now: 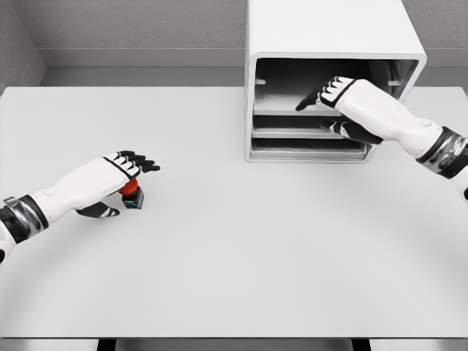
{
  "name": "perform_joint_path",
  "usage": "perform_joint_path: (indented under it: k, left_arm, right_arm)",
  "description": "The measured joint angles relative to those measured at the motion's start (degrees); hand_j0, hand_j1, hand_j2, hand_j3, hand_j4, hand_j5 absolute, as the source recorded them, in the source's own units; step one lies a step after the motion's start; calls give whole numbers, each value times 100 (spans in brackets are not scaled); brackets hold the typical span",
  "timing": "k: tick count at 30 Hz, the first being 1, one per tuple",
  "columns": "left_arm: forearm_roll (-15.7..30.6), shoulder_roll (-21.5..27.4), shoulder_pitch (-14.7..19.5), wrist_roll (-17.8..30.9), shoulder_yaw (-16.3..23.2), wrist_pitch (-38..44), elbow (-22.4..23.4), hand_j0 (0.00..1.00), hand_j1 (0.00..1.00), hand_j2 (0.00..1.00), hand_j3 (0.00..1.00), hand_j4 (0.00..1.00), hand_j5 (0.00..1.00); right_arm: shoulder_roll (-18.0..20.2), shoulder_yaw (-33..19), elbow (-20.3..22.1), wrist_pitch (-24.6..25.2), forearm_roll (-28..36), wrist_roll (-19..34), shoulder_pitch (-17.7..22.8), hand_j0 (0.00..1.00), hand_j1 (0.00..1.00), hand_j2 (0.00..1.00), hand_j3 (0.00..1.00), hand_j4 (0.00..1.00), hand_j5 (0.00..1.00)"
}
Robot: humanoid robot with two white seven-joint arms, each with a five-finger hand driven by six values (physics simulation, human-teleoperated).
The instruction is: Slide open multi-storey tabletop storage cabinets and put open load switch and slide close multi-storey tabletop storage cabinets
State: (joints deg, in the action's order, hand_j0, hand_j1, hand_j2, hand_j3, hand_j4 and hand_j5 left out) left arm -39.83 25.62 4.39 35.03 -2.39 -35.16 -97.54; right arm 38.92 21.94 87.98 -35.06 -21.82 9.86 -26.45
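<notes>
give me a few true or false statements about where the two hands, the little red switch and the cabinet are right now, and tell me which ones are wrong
1. The storage cabinet stands at the far side of the table, right of the middle. True.
2. The load switch already lies on a cabinet shelf. False: it sits on the table at the left, under the left hand.
3. The right hand is at the cabinet's front opening, fingers reaching in above the upper shelf. True.
4. The left hand rests far from the switch. False: it is directly over the switch, fingers extended above the red top.
5. The cabinet's upper compartment holds a blue box. False: nothing shows inside it.
</notes>
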Motion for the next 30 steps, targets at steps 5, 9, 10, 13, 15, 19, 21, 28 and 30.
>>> perform_joint_path:
  k: [5,9,10,13,15,19,21,28,30]
  left_arm:
    - [1,16,0,0,6,0,3,91,91,91,91,91,91]
    - [6,45,-9,0,4,0,-6,91,91,91,91,91,91]
    - [8,65,-18,0,4,0,-12,91,91,91,91,91,91]
    - [14,115,-26,0,8,0,-35,91,91,91,91,91,91]
    - [17,139,-26,0,6,0,-44,88,88,88,88,88,88]
    - [38,165,-44,0,9,0,-74,85,85,85,85,85,85]
    - [46,171,-53,0,10,0,-106,79,79,79,79,79,79]
    - [49,176,-26,0,5,0,-79,79,79,79,79,79,79]
    - [47,175,-26,0,4,0,-66,79,79,79,79,79,79]
  right_arm:
    - [-105,98,-212,1,-5,-1,-176,68,68,68,68,68,68]
    - [-202,206,-489,0,-21,0,-264,68,68,68,68,68,68]
    - [-219,221,-556,0,-24,1,-325,68,68,68,68,68,68]
    - [-249,279,-709,0,-32,1,-378,68,68,68,68,68,68]
    - [-261,306,-793,0,-34,1,-422,68,68,68,68,68,68]
    - [-321,332,-933,0,-45,5,-422,68,68,68,68,68,68]
    - [-362,340,-986,0,-73,7,-431,68,68,68,68,68,68]
    - [-489,472,-1176,4,-202,-2,-457,69,69,69,69,69,69]
    - [-498,480,-1195,17,-126,-19,-440,69,69,69,69,69,69]
